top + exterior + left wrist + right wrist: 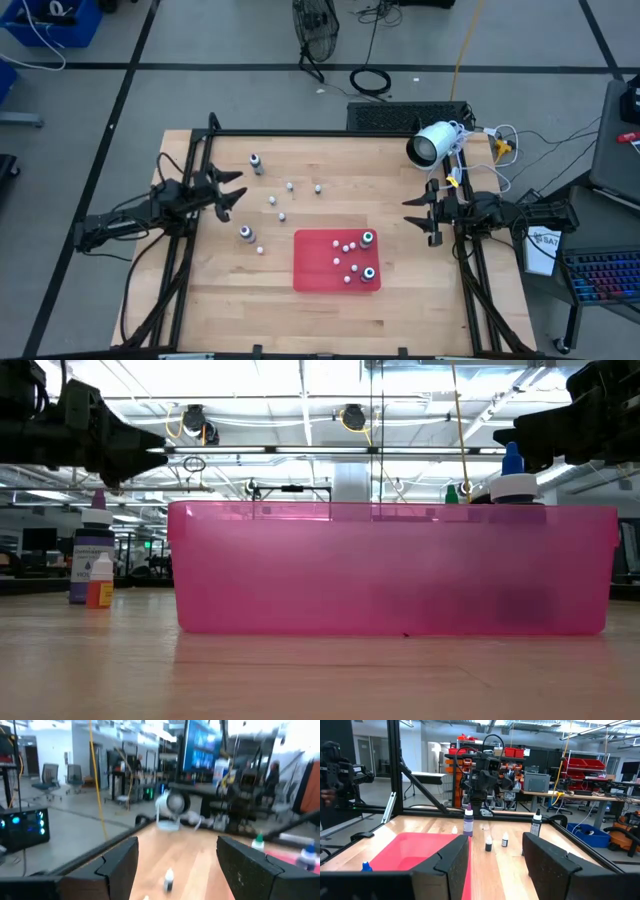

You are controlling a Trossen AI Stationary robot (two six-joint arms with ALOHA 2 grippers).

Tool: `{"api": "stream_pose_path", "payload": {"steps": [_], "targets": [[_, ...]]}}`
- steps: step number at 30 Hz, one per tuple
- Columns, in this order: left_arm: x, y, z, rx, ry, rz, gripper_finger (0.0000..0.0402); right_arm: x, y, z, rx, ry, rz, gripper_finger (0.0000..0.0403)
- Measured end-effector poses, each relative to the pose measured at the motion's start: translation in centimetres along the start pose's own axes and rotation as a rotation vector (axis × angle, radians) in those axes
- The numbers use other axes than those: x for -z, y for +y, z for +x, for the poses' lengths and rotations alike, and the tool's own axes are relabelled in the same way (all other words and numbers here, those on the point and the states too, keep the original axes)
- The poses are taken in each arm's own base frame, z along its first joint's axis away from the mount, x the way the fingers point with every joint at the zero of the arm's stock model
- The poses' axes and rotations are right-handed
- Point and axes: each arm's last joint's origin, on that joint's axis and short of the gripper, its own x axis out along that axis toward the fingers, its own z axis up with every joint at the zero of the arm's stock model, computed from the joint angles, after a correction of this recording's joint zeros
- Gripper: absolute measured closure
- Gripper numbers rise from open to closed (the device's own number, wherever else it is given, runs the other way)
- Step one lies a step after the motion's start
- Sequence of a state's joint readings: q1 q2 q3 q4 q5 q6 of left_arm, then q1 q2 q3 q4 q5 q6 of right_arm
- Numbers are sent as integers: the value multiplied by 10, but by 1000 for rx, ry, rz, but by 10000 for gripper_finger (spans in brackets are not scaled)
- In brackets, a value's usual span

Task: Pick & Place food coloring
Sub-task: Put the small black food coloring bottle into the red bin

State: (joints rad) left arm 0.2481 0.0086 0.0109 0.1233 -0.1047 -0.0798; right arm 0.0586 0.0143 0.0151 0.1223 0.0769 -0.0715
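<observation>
Lying between both partly open, empty grippers, left gripper (232, 195) and right gripper (420, 215): food coloring (272, 201).

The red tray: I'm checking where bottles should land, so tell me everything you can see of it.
The red tray is a flat rectangle with low walls, looking like translucent pinkish-red plastic in the low view. It sits flat on the wooden table, toward the front and right of centre. Inside it stand two larger bottles, one with a green cap and one with a blue cap, plus several small whitish bottles to the left of them. Neither gripper touches it.
</observation>
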Motion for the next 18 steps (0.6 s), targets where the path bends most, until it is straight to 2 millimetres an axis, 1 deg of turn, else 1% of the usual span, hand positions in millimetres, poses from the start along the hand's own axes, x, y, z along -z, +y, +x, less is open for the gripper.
{"api": "stream_pose_path", "payload": {"steps": [6, 10, 13, 15, 18], "targets": [[-10, -1, -1, 10, -100, -56, 133, 0, 0, 0, 0, 0, 0, 225], [-10, -1, -1, 11, -106, -60, 133, 0, 0, 0, 0, 0, 0, 227], [-4, 0, 0, -22, -39, -145, 133, 0, 0, 0, 0, 0, 0, 229], [2, 3, 1, -121, 4, -227, 133, 0, 0, 0, 0, 0, 0, 228], [4, 5, 4, -203, 130, -248, 133, 0, 0, 0, 0, 0, 0, 226]]}}
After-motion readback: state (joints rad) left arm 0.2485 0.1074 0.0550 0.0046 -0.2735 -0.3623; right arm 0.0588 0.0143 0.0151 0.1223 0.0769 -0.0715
